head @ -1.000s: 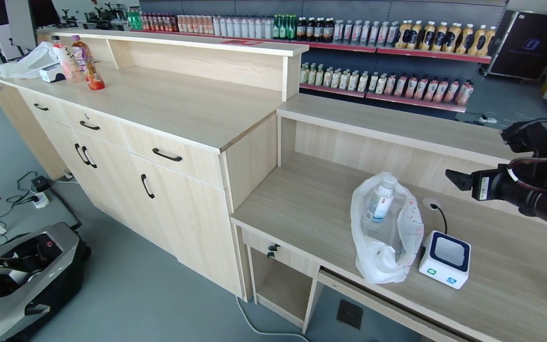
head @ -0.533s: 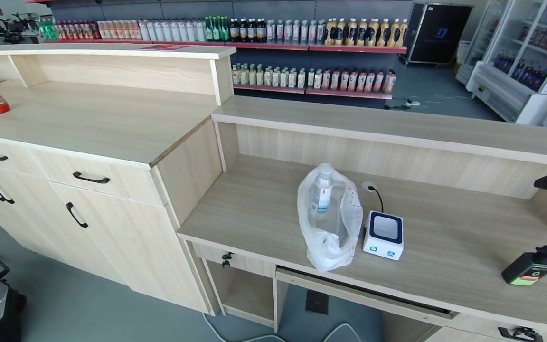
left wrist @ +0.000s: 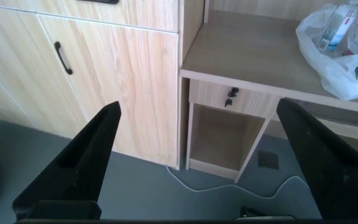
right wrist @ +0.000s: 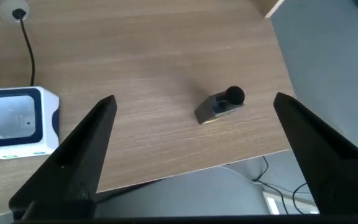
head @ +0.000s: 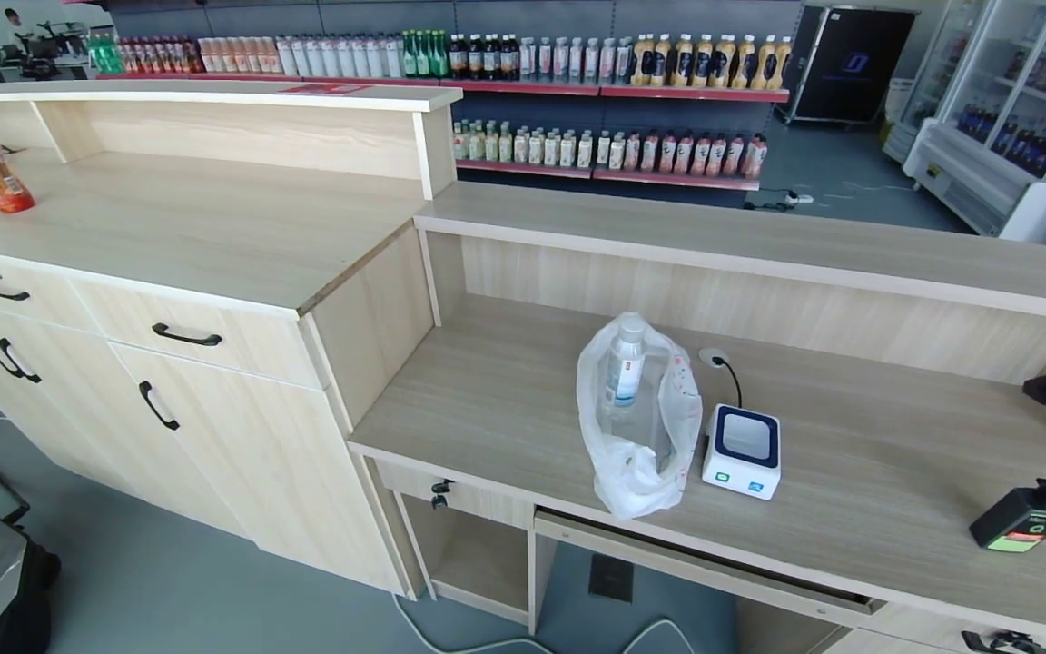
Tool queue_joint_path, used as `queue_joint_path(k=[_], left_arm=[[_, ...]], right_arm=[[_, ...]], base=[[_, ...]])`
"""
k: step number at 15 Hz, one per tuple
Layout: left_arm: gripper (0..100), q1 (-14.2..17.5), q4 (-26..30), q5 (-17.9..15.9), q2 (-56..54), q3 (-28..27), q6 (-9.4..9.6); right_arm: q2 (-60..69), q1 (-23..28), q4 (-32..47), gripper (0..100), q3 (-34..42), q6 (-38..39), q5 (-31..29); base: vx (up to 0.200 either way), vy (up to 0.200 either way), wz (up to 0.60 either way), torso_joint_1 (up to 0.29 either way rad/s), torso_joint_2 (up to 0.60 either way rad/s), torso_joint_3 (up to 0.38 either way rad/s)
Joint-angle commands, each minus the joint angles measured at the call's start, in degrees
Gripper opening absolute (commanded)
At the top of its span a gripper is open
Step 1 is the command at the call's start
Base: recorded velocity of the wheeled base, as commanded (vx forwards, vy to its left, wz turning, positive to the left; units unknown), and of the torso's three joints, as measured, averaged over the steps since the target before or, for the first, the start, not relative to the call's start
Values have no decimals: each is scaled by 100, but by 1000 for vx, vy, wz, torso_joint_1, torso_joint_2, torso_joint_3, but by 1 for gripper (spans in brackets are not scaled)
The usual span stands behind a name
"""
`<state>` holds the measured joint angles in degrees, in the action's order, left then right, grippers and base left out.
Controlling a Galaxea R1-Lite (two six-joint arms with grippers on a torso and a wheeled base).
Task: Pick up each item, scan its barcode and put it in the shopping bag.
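My view had swung slightly. Left claw (left wrist: 197, 106) and right claw (right wrist: 194, 98) gaped empty. The black bottle (head: 1022, 522), right of the scanner (head: 741, 439), seemed light and rigid, so I'd grip mid-body.

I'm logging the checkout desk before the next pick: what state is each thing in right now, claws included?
White plastic shopping bag: standing, mouth open.
Clear white-capped bottle: upright, capped, inside the bag.
White-and-navy scanner box: window facing up, beside the bag.
Black bottle: standing upright, not bagged.
Left claw: open, empty.
Right claw: open, empty.
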<state>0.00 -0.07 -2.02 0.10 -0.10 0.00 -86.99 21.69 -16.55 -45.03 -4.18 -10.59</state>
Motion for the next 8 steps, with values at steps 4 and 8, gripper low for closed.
queue_joint_path(k=[4, 8], left_arm=[[100, 0, -1, -9, -1, 1, 0], [100, 0, -1, -9, -1, 1, 0]], right_arm=[[-556, 881, -304, 100, 443, -259, -189], [-1004, 1646, -1271, 100, 1392, -557, -584]], base=[[0, 0, 0, 0, 0, 0], [0, 0, 0, 0, 0, 0]])
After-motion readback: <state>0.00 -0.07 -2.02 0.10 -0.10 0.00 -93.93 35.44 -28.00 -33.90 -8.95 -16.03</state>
